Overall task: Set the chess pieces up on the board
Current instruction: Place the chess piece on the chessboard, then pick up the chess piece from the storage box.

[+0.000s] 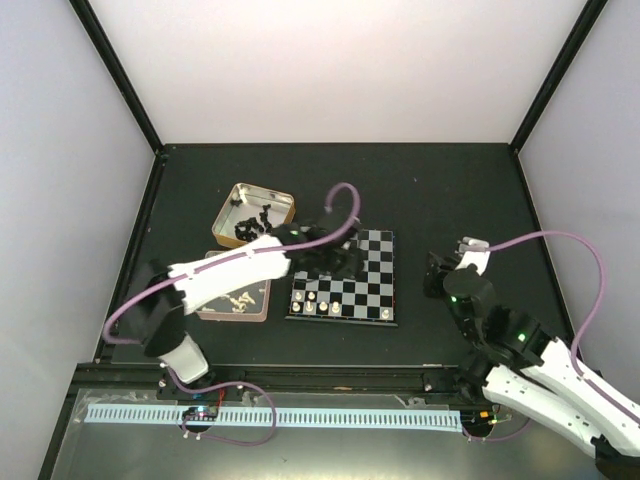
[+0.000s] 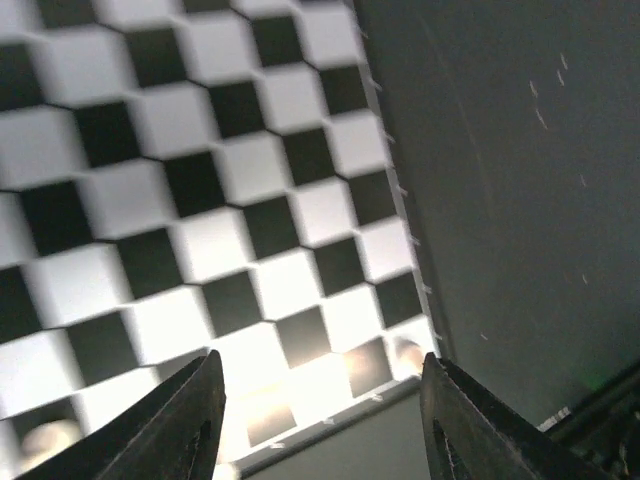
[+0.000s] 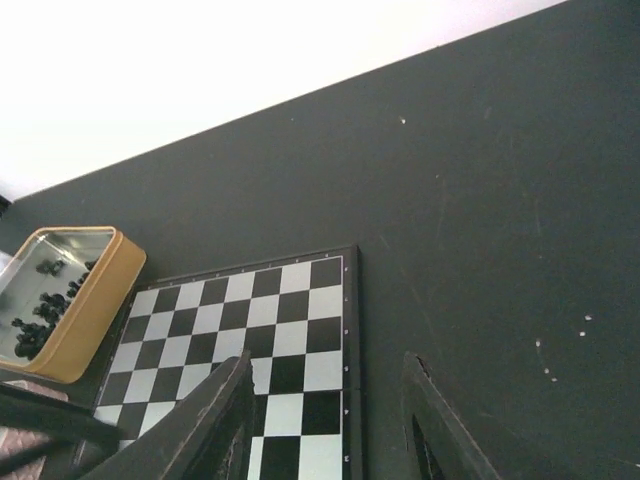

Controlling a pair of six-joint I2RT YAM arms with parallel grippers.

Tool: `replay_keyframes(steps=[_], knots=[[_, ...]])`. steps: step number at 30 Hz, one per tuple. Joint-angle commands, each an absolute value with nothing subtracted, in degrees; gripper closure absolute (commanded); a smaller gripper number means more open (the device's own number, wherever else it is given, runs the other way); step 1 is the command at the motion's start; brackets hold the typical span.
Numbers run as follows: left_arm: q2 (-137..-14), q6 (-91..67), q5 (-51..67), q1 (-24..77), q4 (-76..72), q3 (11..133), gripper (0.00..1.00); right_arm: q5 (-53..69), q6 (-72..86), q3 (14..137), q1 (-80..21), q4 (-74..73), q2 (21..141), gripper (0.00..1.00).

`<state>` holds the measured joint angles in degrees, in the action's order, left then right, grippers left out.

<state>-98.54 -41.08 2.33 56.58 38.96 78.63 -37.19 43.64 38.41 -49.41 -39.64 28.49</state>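
The left arm (image 1: 235, 268) lies over the board's (image 1: 375, 270) far left part. White pieces (image 1: 311, 300) stand along its near row. A far tin (image 1: 255, 186) and a near tin (image 1: 266, 300) block the left. The bench (image 1: 440, 190) to the right is open.

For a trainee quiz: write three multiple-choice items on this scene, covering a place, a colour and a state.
1. The tin of black pieces lies: A) left of the board, B) right of it, C) on it.
2. The pieces on the board's near rows are: A) black, B) cream-white, C) red.
3. The right fingers are: A) shut on a piece, B) apart and empty, C) out of view.
Answers: A, it sits off the board's far left corner; B, they look pale; B, nothing sits between them.
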Motion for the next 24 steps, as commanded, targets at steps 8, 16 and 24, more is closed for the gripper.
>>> replay_keyframes(steps=[8,16,24], knots=[[-72.4,-44.9,-19.0,37.5,33.9,53.2,0.40,-32.7,42.6,37.1,-49.2,-26.6,43.4,0.59],[-68.3,-46.1,-22.2,26.8,27.7,41.9,0.53,-28.7,41.7,36.9,-49.1,-23.2,49.0,0.60],[-74.8,-39.8,-18.4,18.0,23.2,41.0,0.51,-28.5,39.5,37.3,-49.2,-23.1,49.7,0.60]])
